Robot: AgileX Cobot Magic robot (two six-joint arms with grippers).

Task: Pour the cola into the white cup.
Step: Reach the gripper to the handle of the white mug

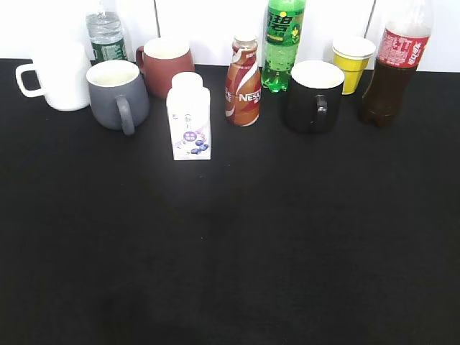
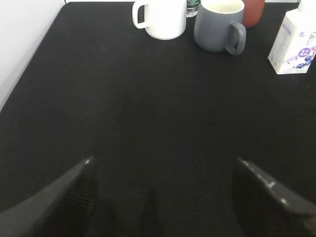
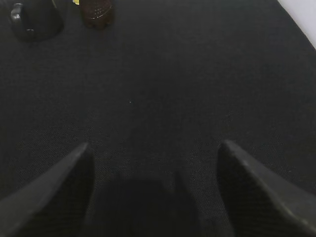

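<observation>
The cola, a tall clear bottle of dark liquid with a red label, stands at the back right; its base shows in the right wrist view. The white cup stands at the back left with its handle to the left, and shows in the left wrist view. My left gripper is open and empty over bare table, well short of the cup. My right gripper is open and empty, well short of the cola. Neither gripper shows in the exterior view.
Along the back row stand a water bottle, a grey mug, a brown mug, a white milk carton, a Nescafe bottle, a green soda bottle, a black mug and a yellow cup. The black table stretches in front.
</observation>
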